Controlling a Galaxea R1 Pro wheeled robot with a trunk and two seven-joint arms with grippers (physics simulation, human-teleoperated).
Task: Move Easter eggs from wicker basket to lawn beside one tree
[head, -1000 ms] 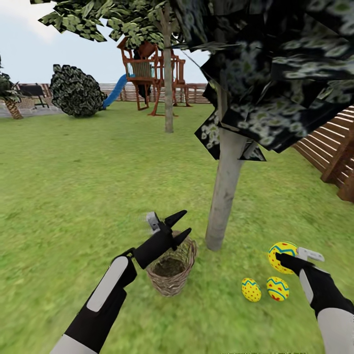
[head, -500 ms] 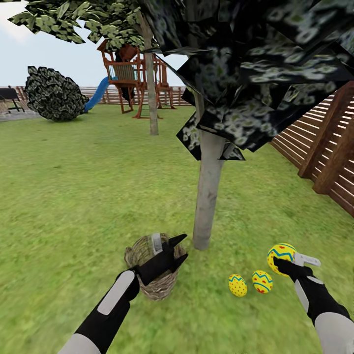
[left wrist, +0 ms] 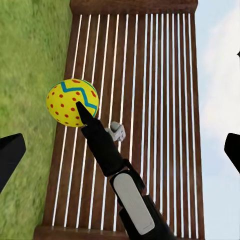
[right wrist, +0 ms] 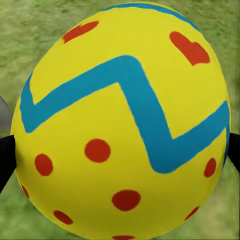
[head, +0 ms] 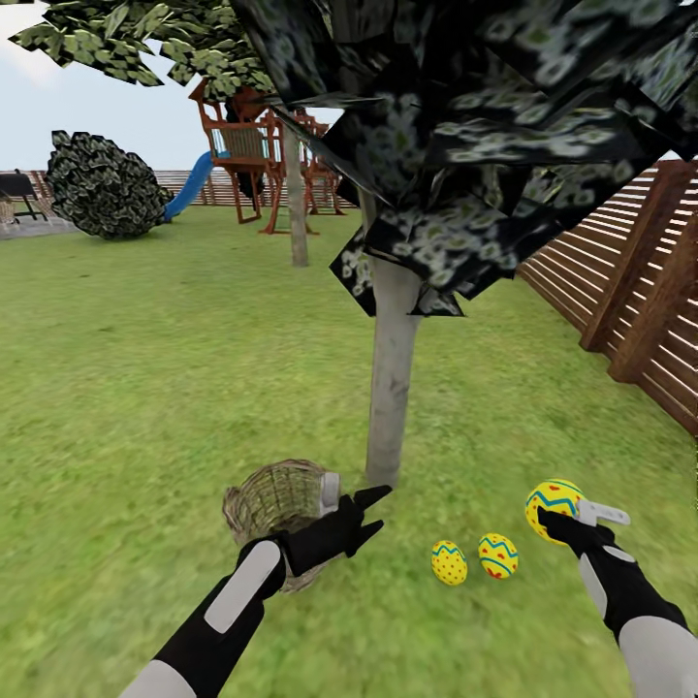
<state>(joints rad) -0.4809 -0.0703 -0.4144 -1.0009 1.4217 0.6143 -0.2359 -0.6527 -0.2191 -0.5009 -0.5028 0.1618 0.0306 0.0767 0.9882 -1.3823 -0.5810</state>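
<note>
On the lawn point(head: 145, 388) a tree point(head: 392, 378) with a pale grey trunk stands just ahead. The wicker basket point(head: 273, 496) sits left of the trunk's foot, and I see no egg in it. My left gripper point(head: 370, 514) is open, just right of the basket's rim, its dark fingertips point(left wrist: 10, 155) wide apart. Two Easter eggs point(head: 449, 562) point(head: 497, 555) lie on the grass right of the trunk. A third egg point(head: 553, 504) point(left wrist: 72, 102) point(right wrist: 122, 120) hangs above the grass further right, with my right gripper point(head: 570, 512) shut on it.
A slatted wooden fence point(head: 640, 310) runs along the right side. Dark leaf clusters point(head: 485, 145) hang low overhead. Farther back stand a second tree point(head: 296, 208), a wooden play tower with a blue slide point(head: 247, 145) and a dark bush point(head: 107, 184). Open grass spreads left.
The whole view has swung right, so everything drifts left in the picture. My left gripper has come down from above the basket to its right side. The right gripper still holds its egg.
</note>
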